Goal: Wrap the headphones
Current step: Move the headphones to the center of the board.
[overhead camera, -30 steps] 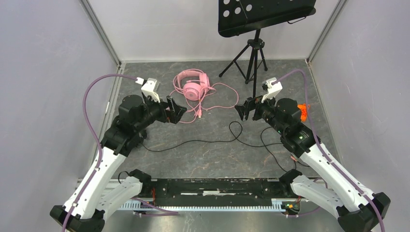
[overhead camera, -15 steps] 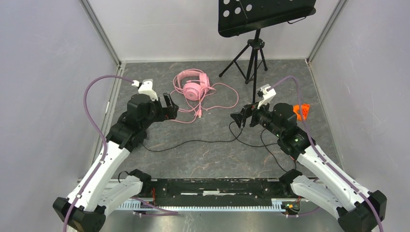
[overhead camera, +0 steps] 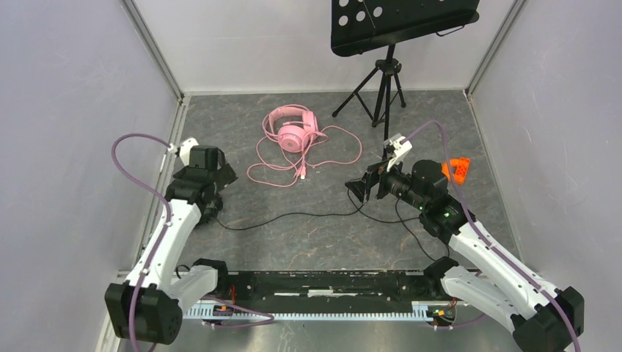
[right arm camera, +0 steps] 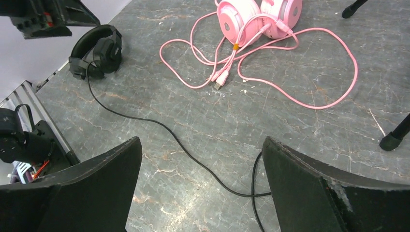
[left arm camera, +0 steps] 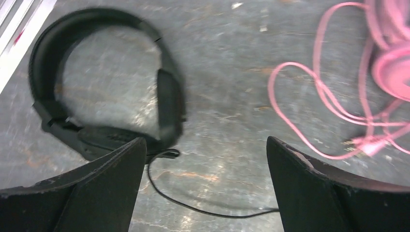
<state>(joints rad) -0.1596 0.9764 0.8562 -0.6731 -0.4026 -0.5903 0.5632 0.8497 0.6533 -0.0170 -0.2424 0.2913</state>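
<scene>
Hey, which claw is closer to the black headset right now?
Left. The left claw hovers open just above the black headset; the right claw, also open, is well away on the other side, above the black cable.

surface: grey marbled table point(overhead camera: 308, 235) | on it: pink headphones point(overhead camera: 292, 130), black headphones point(right arm camera: 110, 48), orange piece point(overhead camera: 458, 169), tripod stand point(overhead camera: 385, 81)

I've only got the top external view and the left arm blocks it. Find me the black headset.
Observer: In the left wrist view the black headset lies on the floor, left of the gap between the fingers of the left gripper.
Operator: Report those jaws.
Observer: Wide apart, holding nothing.
Operator: Now the right gripper.
Observer: The right gripper is open too; the black cable runs along the floor below its fingers, untouched.
</scene>
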